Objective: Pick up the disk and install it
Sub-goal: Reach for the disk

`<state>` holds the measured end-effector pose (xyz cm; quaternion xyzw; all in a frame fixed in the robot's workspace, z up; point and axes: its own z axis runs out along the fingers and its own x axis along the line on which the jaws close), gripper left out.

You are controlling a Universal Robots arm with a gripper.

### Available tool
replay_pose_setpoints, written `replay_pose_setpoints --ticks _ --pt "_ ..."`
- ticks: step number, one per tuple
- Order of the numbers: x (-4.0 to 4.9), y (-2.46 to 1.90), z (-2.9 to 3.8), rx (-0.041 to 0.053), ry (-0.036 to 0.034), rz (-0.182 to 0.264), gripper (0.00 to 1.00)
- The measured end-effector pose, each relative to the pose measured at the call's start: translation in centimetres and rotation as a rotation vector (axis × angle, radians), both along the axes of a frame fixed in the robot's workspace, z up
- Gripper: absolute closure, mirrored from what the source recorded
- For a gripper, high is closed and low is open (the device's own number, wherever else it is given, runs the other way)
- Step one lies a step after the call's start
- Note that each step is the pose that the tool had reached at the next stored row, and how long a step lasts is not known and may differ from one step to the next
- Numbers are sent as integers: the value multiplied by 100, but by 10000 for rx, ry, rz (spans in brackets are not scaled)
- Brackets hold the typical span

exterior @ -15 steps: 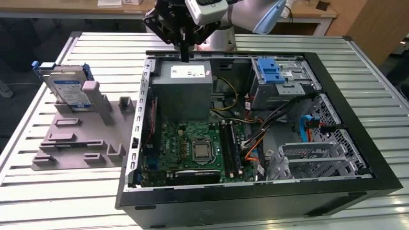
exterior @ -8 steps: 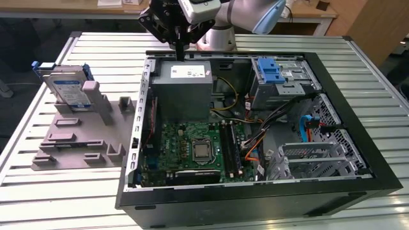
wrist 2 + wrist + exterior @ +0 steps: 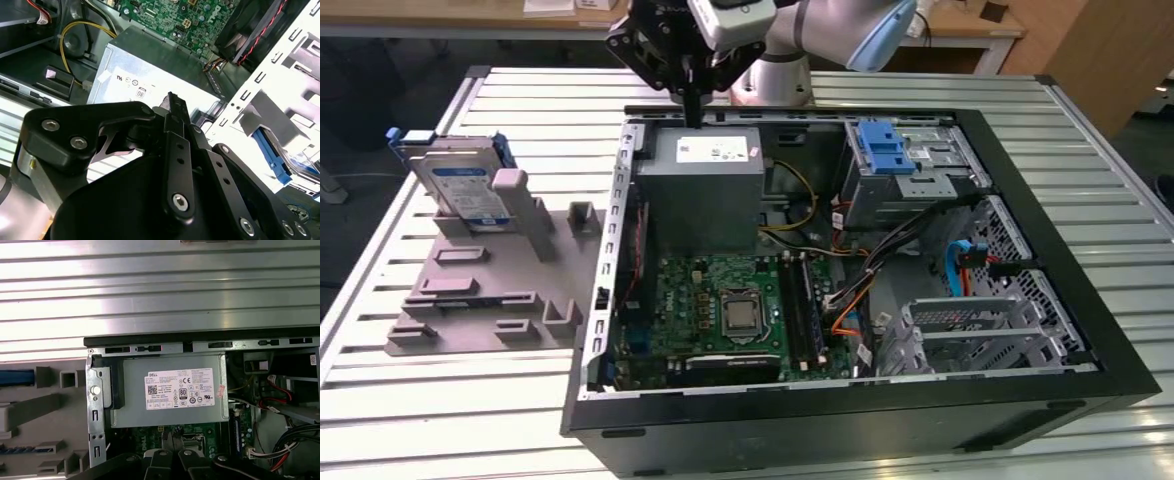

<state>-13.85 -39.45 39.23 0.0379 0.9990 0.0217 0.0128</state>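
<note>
Well apart from claw (image 3: 690,110), disk (image 3: 463,188) upright

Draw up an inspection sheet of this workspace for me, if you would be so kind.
Surface: slatted metal table, carrying an open computer case and a grey stand.
Job's things: disk stands upright in the stand, outside the case, untouched.
Clutter: nothing seen.
Grippers: gripper shut and empty, hanging over the grey metal box inside the case.
Cables: yellow cables beside the box; black cables further along inside the case.
Surroundings: wooden desk behind the table.
</note>
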Motion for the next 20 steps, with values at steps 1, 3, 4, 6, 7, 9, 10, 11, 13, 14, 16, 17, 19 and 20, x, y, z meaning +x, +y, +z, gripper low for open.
replay_pose_setpoints --ticks 1,3,4,6,7,9,10,11,13,14,16,17,19,20 --pt "-2 0 -1 0 0 1 89" --pt "-9 0 -3 0 0 0 89" --pt "-12 0 -4 0 1 0 89" --pt "-18 0 -6 0 1 0 89" --pt "-22 0 -7 1 1 0 89" --pt "-28 0 -9 0 4 0 89" --pt "-32 0 -9 -1 6 0 89" --pt "-36 0 -11 0 6 1 89" --pt "-43 0 -13 0 9 0 89" --pt "-47 0 -14 -1 11 1 89" --pt "-51 1 -16 -1 15 2 89" --pt "-53 0 -17 0 17 2 89" --pt "-54 1 -18 -1 18 1 89" --pt "-55 0 -19 0 19 0 89"
